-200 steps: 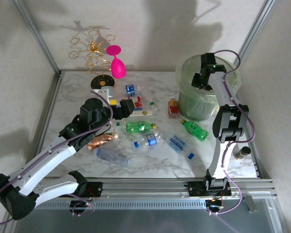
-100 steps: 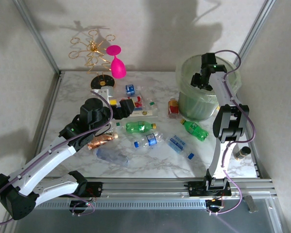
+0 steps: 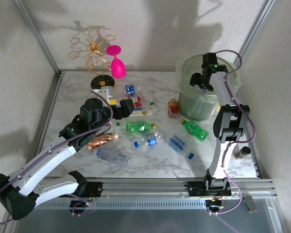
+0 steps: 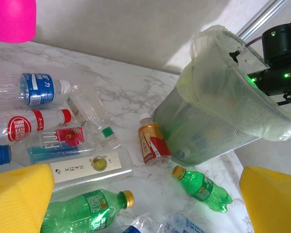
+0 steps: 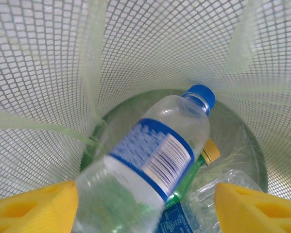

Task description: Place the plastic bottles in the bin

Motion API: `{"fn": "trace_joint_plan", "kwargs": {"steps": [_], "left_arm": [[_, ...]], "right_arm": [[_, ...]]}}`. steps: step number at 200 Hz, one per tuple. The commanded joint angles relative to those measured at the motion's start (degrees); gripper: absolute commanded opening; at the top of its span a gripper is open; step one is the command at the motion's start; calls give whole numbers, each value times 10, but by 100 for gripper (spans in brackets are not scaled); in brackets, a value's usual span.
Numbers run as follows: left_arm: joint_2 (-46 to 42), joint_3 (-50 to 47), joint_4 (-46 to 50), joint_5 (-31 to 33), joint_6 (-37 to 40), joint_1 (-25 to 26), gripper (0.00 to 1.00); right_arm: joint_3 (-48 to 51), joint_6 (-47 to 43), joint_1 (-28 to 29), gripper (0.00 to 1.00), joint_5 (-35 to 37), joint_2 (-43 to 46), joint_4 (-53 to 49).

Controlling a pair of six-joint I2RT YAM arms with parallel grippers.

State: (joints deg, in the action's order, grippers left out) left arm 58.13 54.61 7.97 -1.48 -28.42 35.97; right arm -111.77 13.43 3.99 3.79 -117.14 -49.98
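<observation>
On the marble table, bottles lie scattered; left fingers and right fingers spread, gripping nothing.

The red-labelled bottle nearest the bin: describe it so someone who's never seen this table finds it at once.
Find the big pale-green bin at the table's far right. Beside its base, on the side facing the table's middle, is a short bottle with a white cap and red-and-gold label. The green bottle nearby has a yellow cap; other red labels lie farther left.
</observation>
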Motion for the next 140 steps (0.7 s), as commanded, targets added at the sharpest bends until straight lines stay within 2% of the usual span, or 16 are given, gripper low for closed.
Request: {"fn": "trace_joint_plan", "kwargs": {"steps": [1,6,17,72,107,140], "left_arm": [[-5,-2,0,14,9,4,98],[-4,-2,1,14,9,4,98],[-3,-3,0,14,9,5,98],[-5,4,1,23,6,4,97],[-11,8,14,38,-1,5,97],[-14,38,49,31,-18,5,97]], "right_arm": [[-20,-2,-5,76,0,40,7],[-24,0,-4,83,2,44,7],[-31,8,-4,86,6,55,11],[-35,47,2,85,42,156,52],[-12,28,57,83,91,233,62],[30,2,124,79,88,300,56]]}}
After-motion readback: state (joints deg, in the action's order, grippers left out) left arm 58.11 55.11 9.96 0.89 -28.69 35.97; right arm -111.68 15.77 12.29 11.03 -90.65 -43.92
